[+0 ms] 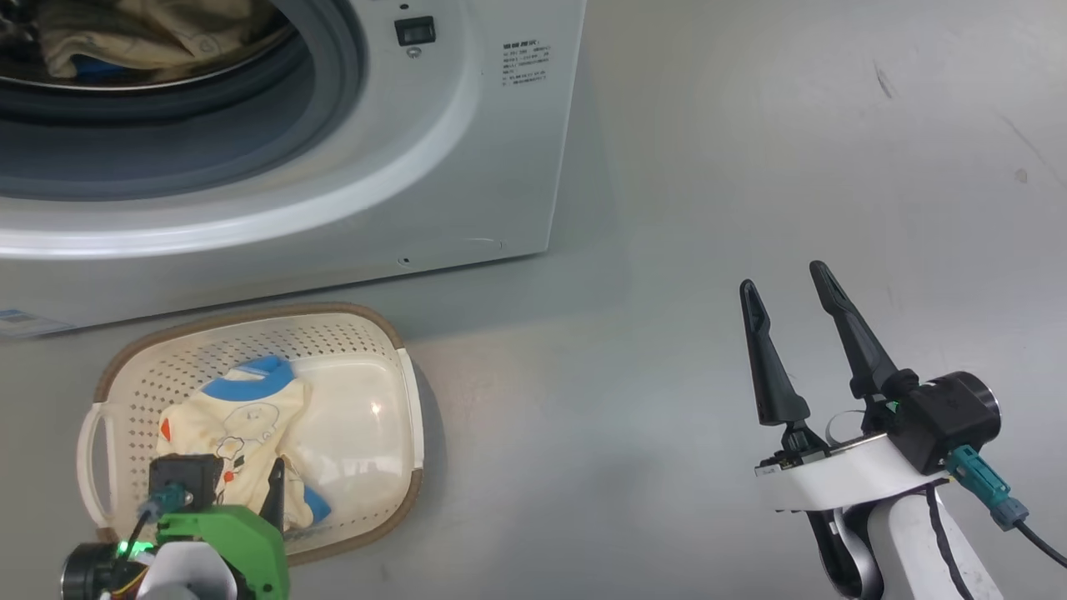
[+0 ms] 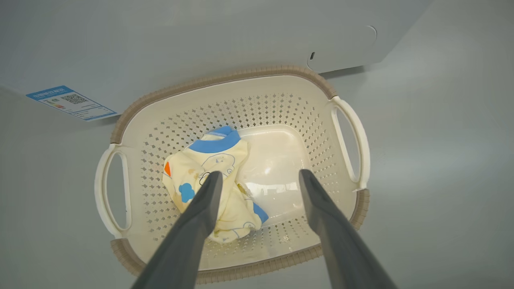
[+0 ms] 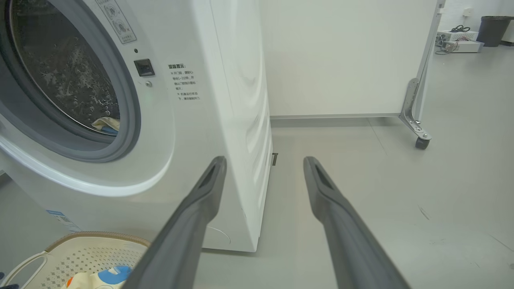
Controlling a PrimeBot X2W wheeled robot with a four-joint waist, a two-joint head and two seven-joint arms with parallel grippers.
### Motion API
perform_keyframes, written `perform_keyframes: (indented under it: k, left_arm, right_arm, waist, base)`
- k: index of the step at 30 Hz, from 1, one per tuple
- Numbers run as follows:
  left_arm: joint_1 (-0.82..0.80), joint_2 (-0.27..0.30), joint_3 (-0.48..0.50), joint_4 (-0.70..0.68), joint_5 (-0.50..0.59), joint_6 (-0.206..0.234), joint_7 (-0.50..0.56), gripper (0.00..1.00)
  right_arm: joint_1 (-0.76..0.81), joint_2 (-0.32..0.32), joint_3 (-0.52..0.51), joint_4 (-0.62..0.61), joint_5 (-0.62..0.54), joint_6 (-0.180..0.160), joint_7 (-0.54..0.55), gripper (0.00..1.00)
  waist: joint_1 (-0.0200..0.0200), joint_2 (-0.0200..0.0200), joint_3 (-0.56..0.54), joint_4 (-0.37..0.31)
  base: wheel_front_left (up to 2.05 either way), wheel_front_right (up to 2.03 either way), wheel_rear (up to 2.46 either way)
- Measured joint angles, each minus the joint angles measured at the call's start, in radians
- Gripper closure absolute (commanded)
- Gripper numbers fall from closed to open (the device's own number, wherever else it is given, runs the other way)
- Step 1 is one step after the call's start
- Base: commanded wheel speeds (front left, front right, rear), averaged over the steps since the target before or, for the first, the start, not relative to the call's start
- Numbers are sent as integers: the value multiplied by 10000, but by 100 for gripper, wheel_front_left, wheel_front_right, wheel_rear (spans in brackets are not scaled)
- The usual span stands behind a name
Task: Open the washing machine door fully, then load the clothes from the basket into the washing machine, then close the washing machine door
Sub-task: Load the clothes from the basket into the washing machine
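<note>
Down at the left, the left jaws hung over the basket (image 1: 250, 315) (image 2: 225, 76), spread wide and holding nothing. Their dark fingers (image 2: 200, 216) pointed into it. One finger crossed in front of the clothes (image 1: 242, 417) (image 2: 219, 154) in the left wrist view, and I could not tell whether it touched them. The other finger stood over the bare, shiny bottom of the basket.

The clothes lay crumpled in the left half of the basket, blue collar towards the washer (image 1: 467, 150) (image 2: 200, 32) (image 3: 200, 120). The basket sat on the floor (image 1: 750, 167) just in front of the washer, near its blue label (image 2: 72, 102).

The washer's porthole stood open, with the grey gasket (image 3: 132, 132) and steel drum (image 3: 68, 72) showing. A beige garment (image 1: 142, 33) (image 3: 106, 123) lay inside the drum at the bottom.

To the right, well clear of the basket and washer, the right jaws were also released and empty. Their fingers (image 1: 771, 367) (image 3: 192, 216) were raised over bare floor beside the washer's right front corner. In the right wrist view a corner of the basket (image 3: 92, 237) and the clothes (image 3: 108, 277) showed at the lower left.

Further right, behind the washer, stood a white partition (image 3: 341, 60) on a caster (image 3: 421, 142), and a dark bin (image 3: 492, 28) sat in the far corner.
</note>
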Motion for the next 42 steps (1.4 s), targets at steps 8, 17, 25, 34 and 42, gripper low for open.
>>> perform_keyframes:
  k: [8, 17, 25, 34, 42]
  left_arm:
    - [-1409, 234, 184, 1179, 69, -8, 746, 0]
    - [-2587, 600, 328, 2115, 88, 251, 1327, 0]
    - [-3688, 771, 564, 2836, 136, 614, 1624, 0]
    - [-4669, 596, 963, 3814, -33, 1143, 1624, 0]
    - [-5072, 422, 1373, 4529, -343, 1321, 1434, 0]
  right_arm:
    - [-477, -2, 171, -316, -63, 25, 0, 0]
    - [-851, -2, 167, -750, -65, 23, 0, 0]
    - [-1176, 0, 4, -1327, -178, -15, 0, 0]
    - [-1525, -128, -303, -1622, -451, -35, 0, 0]
    - [-1502, -245, -447, -1806, -541, -98, 0, 0]
  waist:
    - [0, 0, 1253, -454]
    - [1, 0, 2545, -886]
    - [1, 0, 3718, -1132]
    - [2, 0, 4864, -1146]
    - [2, 0, 5240, -930]
  base:
    - [0, 0, 0]
    - [0, 0, 0]
    - [0, 0, 0]
    - [0, 0, 0]
    - [0, 0, 0]
